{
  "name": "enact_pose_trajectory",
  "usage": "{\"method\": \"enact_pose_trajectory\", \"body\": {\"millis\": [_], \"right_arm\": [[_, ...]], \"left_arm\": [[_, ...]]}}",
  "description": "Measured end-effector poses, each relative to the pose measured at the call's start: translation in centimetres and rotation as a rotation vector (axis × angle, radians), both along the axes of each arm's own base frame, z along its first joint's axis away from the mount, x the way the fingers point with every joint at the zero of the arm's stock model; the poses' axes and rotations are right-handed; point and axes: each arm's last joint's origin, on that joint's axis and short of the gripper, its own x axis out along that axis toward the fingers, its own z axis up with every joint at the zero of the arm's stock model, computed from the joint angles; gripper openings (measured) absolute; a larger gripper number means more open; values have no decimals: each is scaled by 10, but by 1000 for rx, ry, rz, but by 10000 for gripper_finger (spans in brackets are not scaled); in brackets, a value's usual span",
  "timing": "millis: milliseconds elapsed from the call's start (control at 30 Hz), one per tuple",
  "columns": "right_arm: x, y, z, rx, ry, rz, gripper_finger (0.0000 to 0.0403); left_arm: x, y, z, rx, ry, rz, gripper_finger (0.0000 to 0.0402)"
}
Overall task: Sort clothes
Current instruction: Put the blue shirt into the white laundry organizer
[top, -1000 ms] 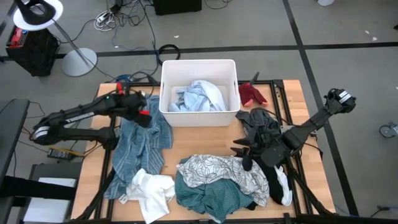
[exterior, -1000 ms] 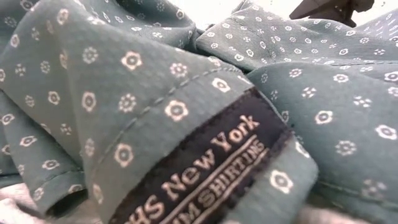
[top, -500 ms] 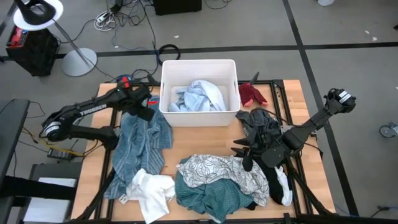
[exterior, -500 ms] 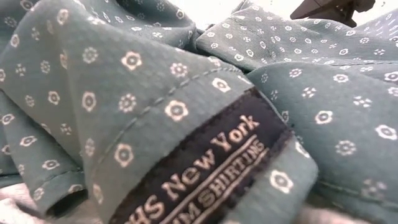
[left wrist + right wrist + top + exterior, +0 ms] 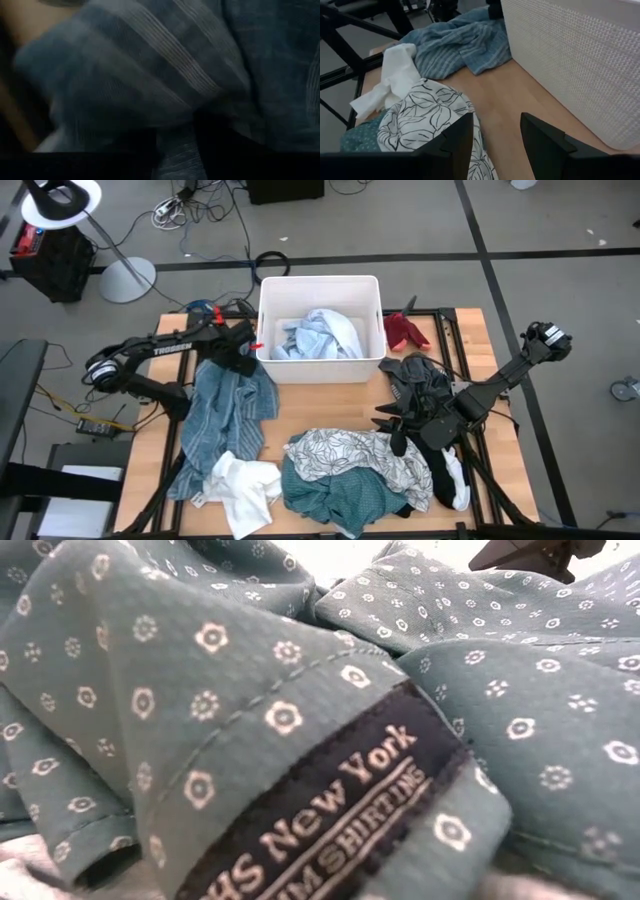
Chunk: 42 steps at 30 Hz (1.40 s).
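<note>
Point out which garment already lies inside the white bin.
The light blue garment, bunched inside the white bin. Every other piece, denim-blue, leaf-print, teal, red and black, lies on the table outside it.

High cam straight down over whole table. Low cam buried against teal shirt. Left wrist jammed into denim cloth; right wrist low, facing bin, sharing that cloth.

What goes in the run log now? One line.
left end effector at denim-blue garment beside bin | right end effector open, empty, near leaf-print garment
</note>
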Motion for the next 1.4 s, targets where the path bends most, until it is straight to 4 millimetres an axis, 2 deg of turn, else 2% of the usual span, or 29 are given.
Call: {"method": "enact_pose_trajectory", "body": {"millis": [100,200,267,300,433,600,700,900,1167,1400], "right_arm": [[-1,1,-1,4,-2,4,164],[-1,1,-1,3,1,4,164],[-1,1,-1,3,1,4,164],[-1,1,-1,2,1,3,164],[-1,1,-1,2,2,3,164],[-1,1,-2,1,3,3,162],[-1,1,-2,0,3,3,162],[-1,1,-2,-4,5,3,162],[-1,1,-2,-8,3,-3,162],[-1,0,-2,-13,5,-7,162]], "left_arm": [[-2,-4,-16,-33,-65,-8,129],[-6,-10,-27,-65,-71,-17,77],[-8,-14,-29,-90,-55,-33,25],[-9,-16,-29,-96,-46,-40,15],[-8,-24,-22,-91,-57,-91,4],[-7,-30,14,-4,-187,-131,2],[-10,-34,43,69,-271,-129,1],[-30,-50,97,228,-393,-140,1],[-56,-68,153,422,-602,-151,0],[-63,-71,201,577,-709,-179,0]]}}
